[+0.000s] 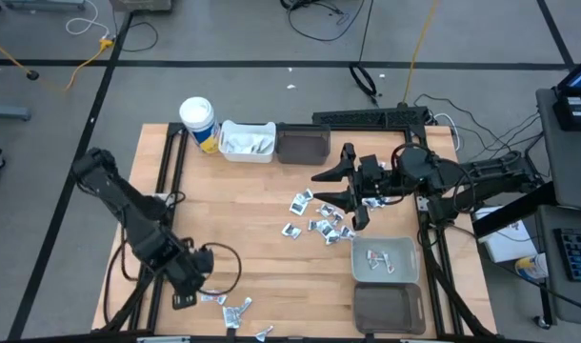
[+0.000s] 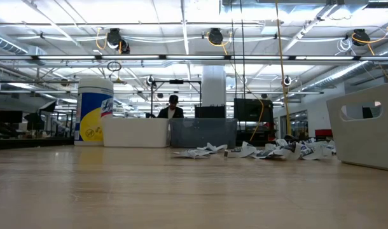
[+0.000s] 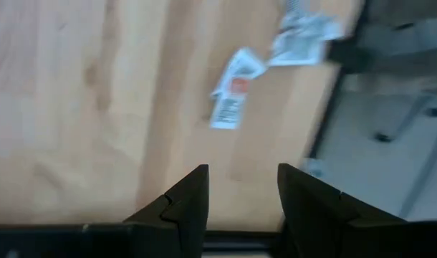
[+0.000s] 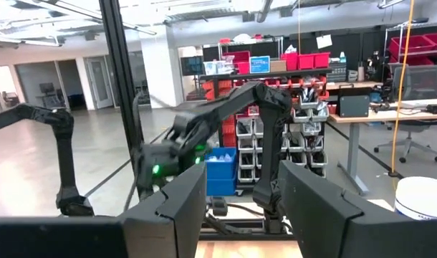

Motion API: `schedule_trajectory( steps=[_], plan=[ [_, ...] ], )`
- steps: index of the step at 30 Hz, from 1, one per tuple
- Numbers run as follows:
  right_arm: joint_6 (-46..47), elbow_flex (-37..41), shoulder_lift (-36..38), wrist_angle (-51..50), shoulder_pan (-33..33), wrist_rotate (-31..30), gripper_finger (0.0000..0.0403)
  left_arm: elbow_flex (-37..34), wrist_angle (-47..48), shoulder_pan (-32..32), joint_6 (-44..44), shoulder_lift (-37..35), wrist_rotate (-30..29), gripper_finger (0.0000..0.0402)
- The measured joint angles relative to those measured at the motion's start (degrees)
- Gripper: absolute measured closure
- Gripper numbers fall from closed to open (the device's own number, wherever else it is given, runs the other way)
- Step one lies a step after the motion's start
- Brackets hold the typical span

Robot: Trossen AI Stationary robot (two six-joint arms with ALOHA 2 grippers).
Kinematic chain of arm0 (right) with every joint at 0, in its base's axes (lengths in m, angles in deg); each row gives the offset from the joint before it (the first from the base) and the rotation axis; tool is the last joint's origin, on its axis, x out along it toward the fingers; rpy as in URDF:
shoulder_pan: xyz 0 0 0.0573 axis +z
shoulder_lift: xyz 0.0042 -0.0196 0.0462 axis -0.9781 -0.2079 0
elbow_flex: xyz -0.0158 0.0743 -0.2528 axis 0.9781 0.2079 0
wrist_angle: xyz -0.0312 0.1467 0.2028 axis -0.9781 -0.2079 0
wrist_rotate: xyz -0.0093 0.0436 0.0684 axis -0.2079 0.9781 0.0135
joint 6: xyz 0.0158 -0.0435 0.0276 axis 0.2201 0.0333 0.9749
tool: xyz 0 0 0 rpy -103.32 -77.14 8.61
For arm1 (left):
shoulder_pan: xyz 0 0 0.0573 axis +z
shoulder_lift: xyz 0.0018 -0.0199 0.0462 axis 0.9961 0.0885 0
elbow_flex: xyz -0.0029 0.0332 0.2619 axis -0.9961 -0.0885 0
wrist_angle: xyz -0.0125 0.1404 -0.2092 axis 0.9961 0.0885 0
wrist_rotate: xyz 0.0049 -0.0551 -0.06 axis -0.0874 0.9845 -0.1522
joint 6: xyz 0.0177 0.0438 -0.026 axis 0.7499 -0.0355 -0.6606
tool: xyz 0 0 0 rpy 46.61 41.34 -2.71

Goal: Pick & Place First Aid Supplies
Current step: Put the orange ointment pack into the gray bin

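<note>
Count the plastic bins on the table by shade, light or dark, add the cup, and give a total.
Light bins, white or grey: 2, far light bin and near light bin
Dark bins: 2, far dark bin and near dark bin
Cup: 1
Total: 5

Four bins (one cup), many packets.

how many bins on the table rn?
4: white bin and dark bin side by side at the far edge, grey bin near the right gripper, another dark bin just below it. None seem hidden.
</note>
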Motion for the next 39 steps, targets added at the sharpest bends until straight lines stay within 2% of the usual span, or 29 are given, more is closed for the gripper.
schedule_trajectory(
  steps=[11,16,24,35,39],
  plan=[
    [0.13,0.02,0.00,-0.02,0.04,0.00,0.0232,-1.26,-4.15,-5.00,0.90,13.89,-3.08,0.0229],
    [0.14,0.02,0.00,-0.02,0.09,0.00,0.0232,-1.24,-7.67,-6.05,2.06,18.32,-5.84,0.0229],
    [0.96,0.02,0.00,-0.02,0.17,0.00,0.0232,-1.26,-9.44,-7.74,2.11,24.40,-5.95,0.0229],
    [2.29,0.02,0.00,0.14,0.20,0.00,0.0232,-1.02,-11.62,-8.87,3.37,28.39,-7.45,0.0231],
    [2.29,0.01,0.00,1.25,0.19,0.00,0.0232,-1.14,-12.85,-8.93,3.75,28.41,-7.95,0.0273]
  ],
)
